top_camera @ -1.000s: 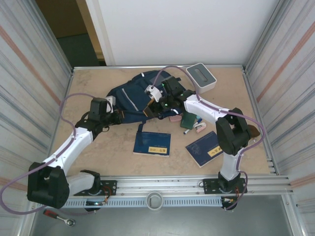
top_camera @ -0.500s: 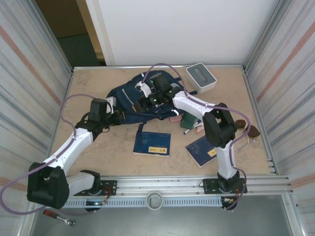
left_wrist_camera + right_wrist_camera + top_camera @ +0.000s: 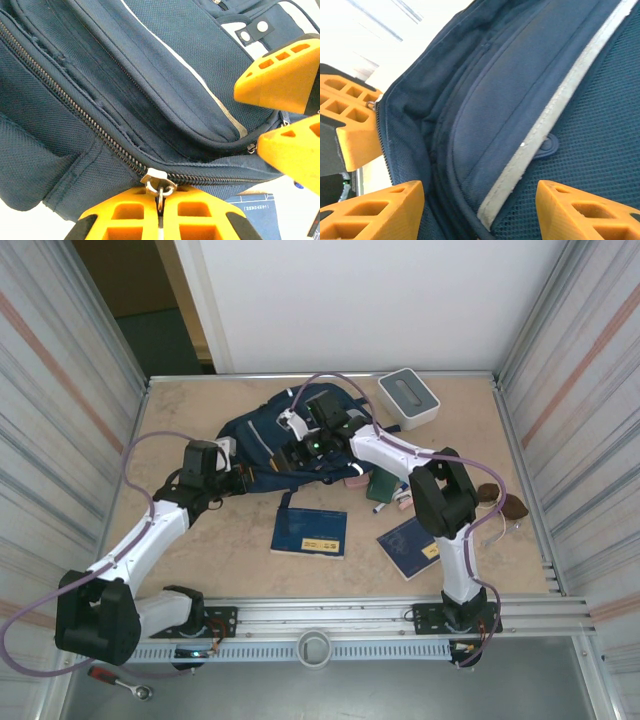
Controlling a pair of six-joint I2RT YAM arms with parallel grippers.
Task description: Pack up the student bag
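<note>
Swinging further left since a second ago, the right arm [image 3: 385, 452] is now carrying its elbow nearer the middle of the table [image 3: 200, 560], and its wrist is reaching deeper over the student bag [image 3: 262, 432] than before. In the top view that arm is rising from its base at the near right, bending sharply at the elbow just beyond the right-hand navy booklet [image 3: 412, 542], and stretching its forearm up and to the left over some small items [image 3: 382, 488] to the bag. The right gripper [image 3: 480, 194] is pointing into the bag's open mouth with its jaws standing apart. Its wrist camera is showing navy fabric and a pale stripe lying between the two orange fingers, which are not pinching it. The left arm [image 3: 150, 530] is staying where it was, running from its base at the near left diagonally up and to the right, its wrist turning toward the bag's near-left edge. The left gripper [image 3: 160, 201] is pressing its jaws together on the metal zipper pull [image 3: 159, 182] of the bag's zip, close to the right gripper's fingers. The bag is lying flat at the far middle of the table, left of the white box [image 3: 408, 398] and beyond the other navy booklet [image 3: 309, 533].
</note>
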